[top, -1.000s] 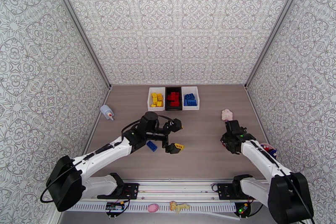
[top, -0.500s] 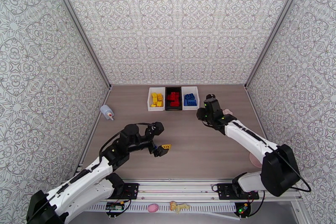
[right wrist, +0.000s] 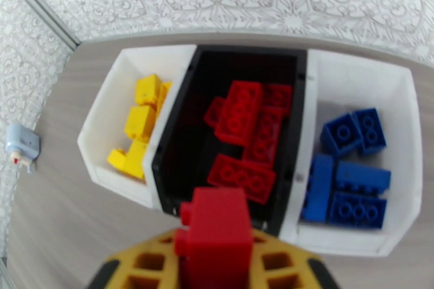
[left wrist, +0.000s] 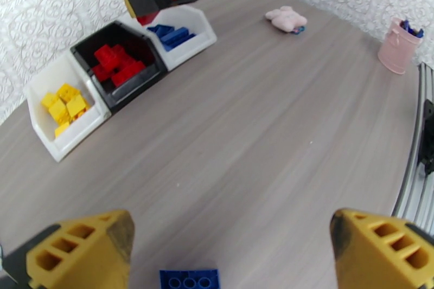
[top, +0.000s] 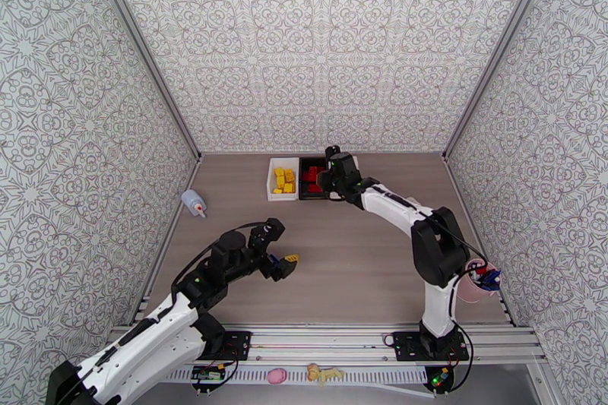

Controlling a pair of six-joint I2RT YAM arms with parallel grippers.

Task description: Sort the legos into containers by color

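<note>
Working two bricks at once, so L to R. My left jaws are spread wide w/ nothing in them. The yellow fingertips (left wrist: 81, 246) sit at either side of the wrist view w/ bare counter (left wrist: 260, 138) btwn. A lone blue lego (left wrist: 189, 278) lies flat on the counter btwn those jaws, nearer the left tip, untouched. Nxt move there: drop straight down, centre on the brick, close across it, then carry it to the right-hand white bin (left wrist: 192, 52).

Ahead of my right jaws the containers stand in a row, side walls touching. The left-hand white bin (right wrist: 103, 122) is off to the left w/ yellow legos (right wrist: 142, 121). The black bin (right wrist: 247, 52) is dead ahead w/ red legos (right wrist: 244, 116). The right-hand white bin is off to the right w/ blue legos (right wrist: 352, 190). No colour mix-ups that I can see.

My right jaws are clamped on a red lego (right wrist: 217, 236), held above the near rim of the black bin. So the step in hand is the red drop-off. The task looks nearly done, this red + the blue being the only loose bricks I can spot. Nxt: ease fwd a touch so the brick clears the rim and hangs over the open part, then let go. Risk, imo: if I release too early the brick clips the rim and bounces onto the counter or into a neighbour bin.
</note>
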